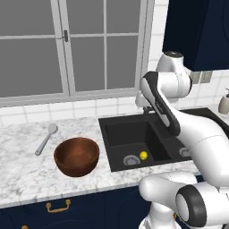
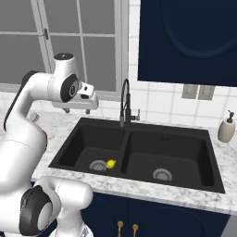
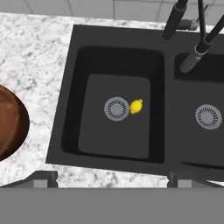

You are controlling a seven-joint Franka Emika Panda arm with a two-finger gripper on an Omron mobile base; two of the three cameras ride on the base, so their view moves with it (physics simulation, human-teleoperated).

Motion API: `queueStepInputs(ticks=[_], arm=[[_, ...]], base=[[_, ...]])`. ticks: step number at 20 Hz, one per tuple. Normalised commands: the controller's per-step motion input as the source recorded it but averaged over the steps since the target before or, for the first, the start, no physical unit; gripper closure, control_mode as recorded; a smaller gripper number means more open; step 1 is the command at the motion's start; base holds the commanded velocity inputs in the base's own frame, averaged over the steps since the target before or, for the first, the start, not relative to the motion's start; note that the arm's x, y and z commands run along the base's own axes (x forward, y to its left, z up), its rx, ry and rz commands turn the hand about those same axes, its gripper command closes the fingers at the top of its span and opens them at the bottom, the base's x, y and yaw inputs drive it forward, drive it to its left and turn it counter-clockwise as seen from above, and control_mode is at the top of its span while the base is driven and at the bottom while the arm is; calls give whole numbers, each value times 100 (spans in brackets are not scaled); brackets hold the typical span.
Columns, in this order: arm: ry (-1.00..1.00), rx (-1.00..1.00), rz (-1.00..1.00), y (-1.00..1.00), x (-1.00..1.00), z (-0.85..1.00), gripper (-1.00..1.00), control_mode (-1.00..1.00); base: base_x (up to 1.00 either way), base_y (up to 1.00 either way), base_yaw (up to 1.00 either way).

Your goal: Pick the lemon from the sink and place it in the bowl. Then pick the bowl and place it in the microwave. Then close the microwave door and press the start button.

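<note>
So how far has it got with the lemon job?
Nothing looks done yet: the lemon lies by a drain in the sink, and the bowl sits empty on the counter. In hand: the open gripper hangs above the sink. All steps remain, bowl through microwave.

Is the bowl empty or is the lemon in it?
Empty. The bowl shows only bare wood inside; the lemon lies in the sink by the drain.
</note>
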Motion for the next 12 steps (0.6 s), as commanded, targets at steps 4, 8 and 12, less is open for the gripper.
queueStepInputs(ticks=[4, 8, 12], arm=[[16, -3, 0, -9, 5, -100, -100, -100], [10, -3, -3, 0, 5, -99, -100, -100], [0, 0, -11, -2, 0, -78, -100, -100]], base=[[0, 0, 0], [0, 0, 0], [0, 0, 0]])
